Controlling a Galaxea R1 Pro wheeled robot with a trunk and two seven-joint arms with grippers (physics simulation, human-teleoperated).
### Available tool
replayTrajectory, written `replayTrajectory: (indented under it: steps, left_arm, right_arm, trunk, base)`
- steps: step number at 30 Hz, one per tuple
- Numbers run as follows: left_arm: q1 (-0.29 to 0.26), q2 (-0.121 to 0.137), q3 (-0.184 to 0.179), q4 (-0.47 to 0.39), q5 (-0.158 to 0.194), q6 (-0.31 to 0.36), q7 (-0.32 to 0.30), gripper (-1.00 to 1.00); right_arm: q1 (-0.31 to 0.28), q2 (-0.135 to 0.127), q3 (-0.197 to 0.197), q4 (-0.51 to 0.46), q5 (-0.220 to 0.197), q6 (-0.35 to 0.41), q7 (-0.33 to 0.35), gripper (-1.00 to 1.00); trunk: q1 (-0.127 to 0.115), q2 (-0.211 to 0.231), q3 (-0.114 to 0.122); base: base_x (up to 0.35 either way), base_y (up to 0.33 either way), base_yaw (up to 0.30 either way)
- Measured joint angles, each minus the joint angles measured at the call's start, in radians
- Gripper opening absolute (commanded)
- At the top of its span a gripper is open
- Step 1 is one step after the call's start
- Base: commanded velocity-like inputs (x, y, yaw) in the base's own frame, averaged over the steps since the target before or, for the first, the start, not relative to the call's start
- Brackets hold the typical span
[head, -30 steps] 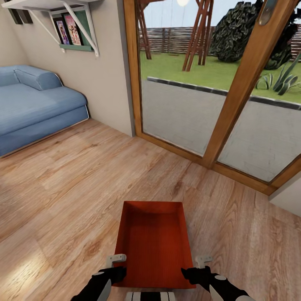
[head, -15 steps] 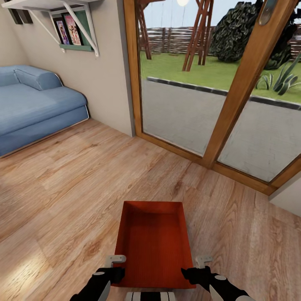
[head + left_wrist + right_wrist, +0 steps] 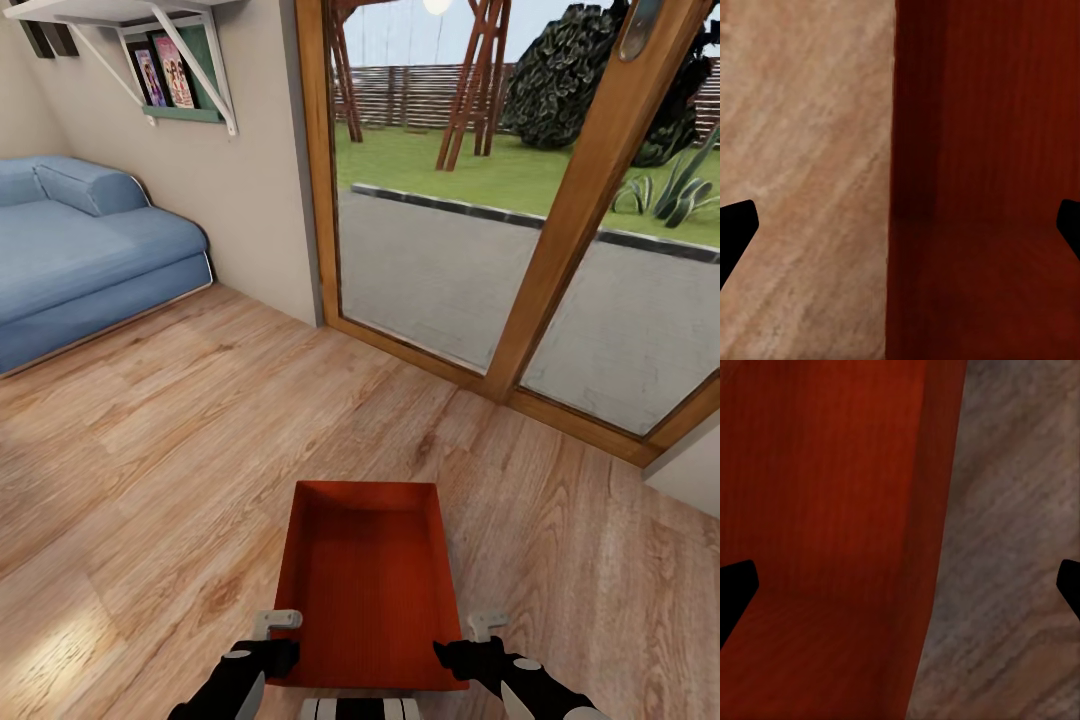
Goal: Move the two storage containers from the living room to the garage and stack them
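At your far left sits the blue sofa [image 3: 80, 250] against the wall, with a white bracketed shelf [image 3: 150, 30] above it holding a green ledge of picture books [image 3: 165, 75]. You are standing on the light wood-plank floor [image 3: 180, 440] of the living room.

Low in the head view, your left gripper [image 3: 277, 640] sits at the near left corner of the orange-red storage container [image 3: 368, 580]. In the left wrist view its fingers [image 3: 735, 232] are spread wide, one over the planks and one over the bin's ribbed inside, so they straddle the left wall [image 3: 907, 180] without pinching it.

The container lies centred just before you, open side up, long axis pointing away.

Your right gripper [image 3: 470, 645] mirrors this at the near right corner; the right wrist view shows its fingers [image 3: 735, 592] likewise parted across the right wall [image 3: 937, 540].

Beyond, to the right, wood-framed glass doors [image 3: 560, 230] look onto paving and lawn.
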State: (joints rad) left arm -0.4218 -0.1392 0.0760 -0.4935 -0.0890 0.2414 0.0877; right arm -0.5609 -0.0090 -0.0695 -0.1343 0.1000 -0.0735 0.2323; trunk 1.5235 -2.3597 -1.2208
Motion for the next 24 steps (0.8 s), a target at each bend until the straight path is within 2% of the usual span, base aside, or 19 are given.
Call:
replayTrajectory:
  steps: [1,2,7,24]
  left_arm:
    - [0.000,0.000,0.000,0.000,0.000,0.000,0.000,-1.00]
    - [0.000,0.000,0.000,0.000,0.000,0.000,0.000,-1.00]
    - [0.000,0.001,-0.002,0.000,0.011,-0.001,-0.003,-1.00]
    - [0.000,0.004,0.001,-0.001,0.002,-0.001,-0.013,-1.00]
  right_arm:
    - [0.000,0.000,0.000,0.000,0.000,0.000,0.000,1.00]
    - [0.000,0.000,0.000,0.000,0.000,-0.001,0.000,-1.00]
    - [0.000,0.001,-0.001,0.000,0.002,-0.002,0.003,-1.00]
    - [0.000,0.000,-0.005,0.000,0.003,0.000,0.000,-1.00]
  trunk:
    - [0.000,0.000,0.000]
    - [0.000,0.000,0.000]
    - [0.000,0.000,0.000]
    - [0.000,0.000,0.000]
  base:
    - [0.000,0.000,0.000]
    - [0.000,0.000,0.000]
    - [0.000,0.000,0.000]
    - [0.000,0.000,0.000]
